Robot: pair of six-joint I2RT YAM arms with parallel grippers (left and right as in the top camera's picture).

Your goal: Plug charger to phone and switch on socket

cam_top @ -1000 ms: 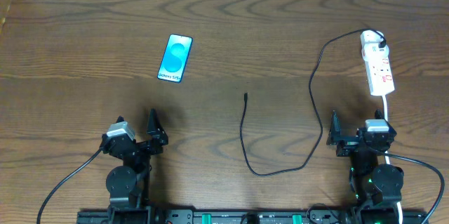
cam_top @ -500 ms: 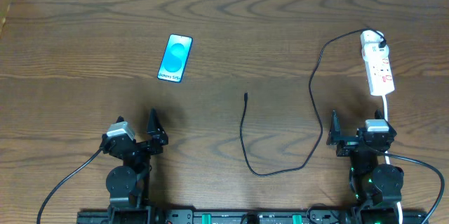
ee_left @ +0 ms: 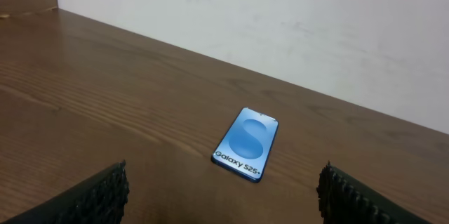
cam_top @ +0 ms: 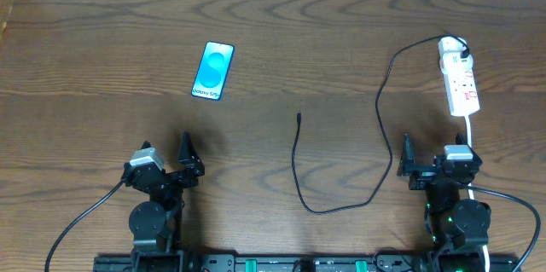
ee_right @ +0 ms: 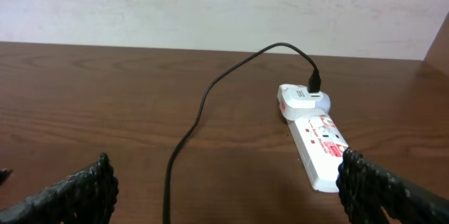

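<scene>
The charger point(cam_top: 295, 154) is a long thin black wire lying loose on the brown desk point(cam_top: 102, 42). Its small tip point(cam_top: 299, 117) lies near the middle of the desk and points to the far side. It is not in the phone. From the tip the wire runs toward the robot, bends round to the right, then climbs up the right side in a big curve. Its other end goes into a white block point(cam_top: 450, 48) at the far end of the socket point(cam_top: 459, 76). The right wrist view shows the wire point(ee_right: 208, 88) arching into that block point(ee_right: 298, 101).

The socket is a thin white strip on the far right of the desk, with little red marks on top point(ee_right: 319, 147). I cannot tell if its switch is on. A white cord point(cam_top: 469, 131) runs from its near end toward the right arm.

The phone point(cam_top: 213, 71) lies flat on the far left part of the desk, well apart from the tip. Its blue screen faces up and reads "Galaxy S25+" point(ee_left: 245, 143).

The left pincer point(cam_top: 188, 159) sits low at the near left edge, with its fingers wide apart point(ee_left: 224, 196) and nothing in them. The right pincer point(cam_top: 408, 163) sits at the near right edge, just before the socket, also spread apart and holding nothing point(ee_right: 228, 192).
</scene>
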